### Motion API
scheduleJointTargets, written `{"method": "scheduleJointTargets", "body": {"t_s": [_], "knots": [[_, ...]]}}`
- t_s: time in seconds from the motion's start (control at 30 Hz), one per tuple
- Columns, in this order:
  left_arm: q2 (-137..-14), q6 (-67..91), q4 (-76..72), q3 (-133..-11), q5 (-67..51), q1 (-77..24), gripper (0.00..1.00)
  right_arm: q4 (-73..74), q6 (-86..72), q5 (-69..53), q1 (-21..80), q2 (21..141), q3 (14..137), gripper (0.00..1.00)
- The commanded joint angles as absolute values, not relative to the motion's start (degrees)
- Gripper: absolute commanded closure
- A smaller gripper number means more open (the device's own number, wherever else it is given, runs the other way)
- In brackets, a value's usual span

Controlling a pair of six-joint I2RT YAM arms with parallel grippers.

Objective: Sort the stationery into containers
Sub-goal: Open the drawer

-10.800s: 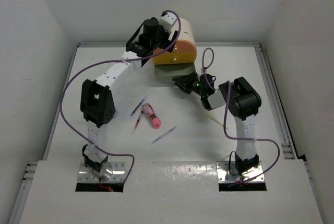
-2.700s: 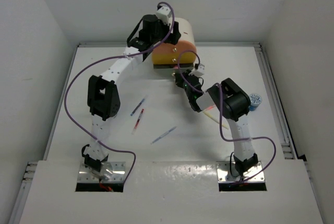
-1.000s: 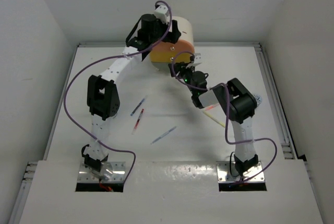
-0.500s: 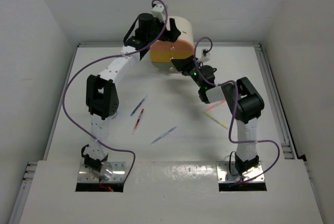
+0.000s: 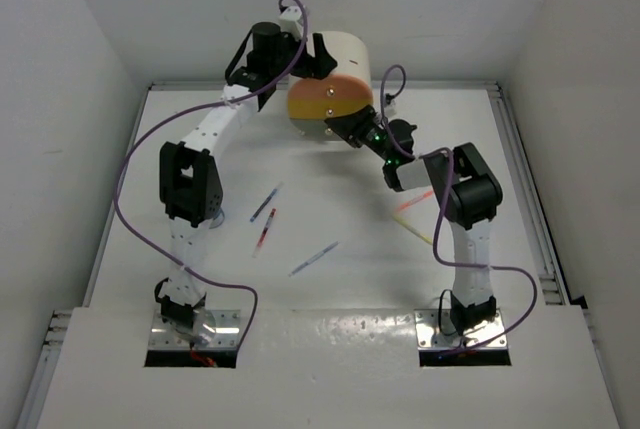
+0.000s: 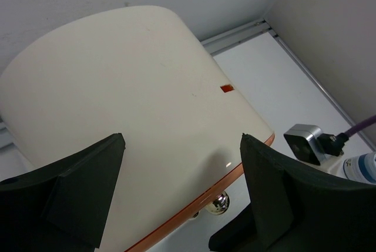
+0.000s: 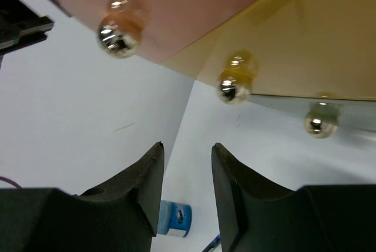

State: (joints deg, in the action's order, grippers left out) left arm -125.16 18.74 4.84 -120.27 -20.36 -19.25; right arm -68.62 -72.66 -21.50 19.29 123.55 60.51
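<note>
Cream box (image 5: 342, 52), drawers (image 5: 325, 101) apparently shut: left gripper (image 6: 182, 196) spread wide astride its arched top, right gripper (image 7: 187, 149) narrowly parted and empty before the knobs (image 7: 234, 87); pens (image 5: 267, 231) loose on the table (image 5: 360, 279), so pinching a knob to open a drawer seems next.

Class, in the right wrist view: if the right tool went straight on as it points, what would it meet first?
Probably the seam where the orange drawer meets the yellow drawer: the right tool points there, near the yellow one's knob. Which it touches first is unclear.
</note>
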Motion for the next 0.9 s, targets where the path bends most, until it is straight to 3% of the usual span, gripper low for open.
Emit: {"method": "scheduleJointTargets", "body": {"t_s": [0.0,0.2,0.4,0.87], "knots": [[-125.1,18.9,8.1,-120.1,-22.3,-19.6,0.14,-66.1,-75.3,-22.5,17.4,124.2,63.7,0.63],[-125.2,19.6,7.5,-119.4,-22.4,-19.9,0.14,-62.8,-77.3,-23.2,16.8,125.4,66.2,0.63],[-125.0,19.8,7.0,-119.3,-22.1,-20.0,0.14,-59.0,-79.7,-22.1,17.1,128.1,70.5,0.53],[-125.2,20.9,6.1,-118.8,-22.3,-20.0,0.14,-55.7,-82.3,-20.6,17.4,130.3,74.6,0.53]]}}
